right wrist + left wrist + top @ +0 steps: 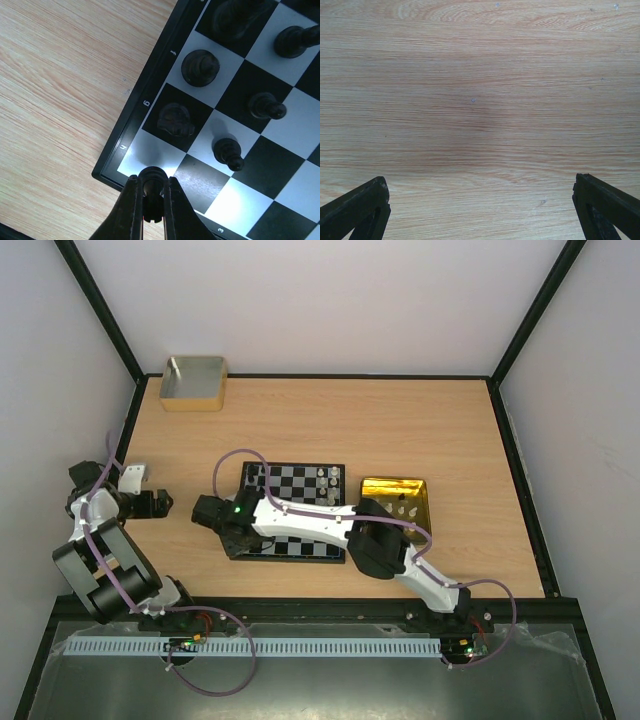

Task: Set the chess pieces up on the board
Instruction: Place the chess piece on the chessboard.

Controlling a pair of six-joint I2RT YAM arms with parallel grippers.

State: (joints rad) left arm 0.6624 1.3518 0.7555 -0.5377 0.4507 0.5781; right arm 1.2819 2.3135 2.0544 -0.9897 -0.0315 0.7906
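The right gripper (151, 200) is pinched tight on a black piece (151, 176) at the board (131, 115) corner, with several black chessmen (200, 67) standing from twelve to two o'clock. The left gripper (480, 200) gapes wide and empty over the table (480, 100). Setup looks partway done: cream pieces (403, 508) wait in the gold tin (372, 490) at the board's three o'clock.

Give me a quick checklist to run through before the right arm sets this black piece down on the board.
1. Grip: right gripper shut on the black piece: ok.
2. Target: pale corner square free of other pieces: ok.
3. Contact: held piece touching the board: cannot tell.
4. Clearance: neighbouring black piece apart from the gripper: ok.
5. Other arm: left gripper open over the table, off the board: ok.
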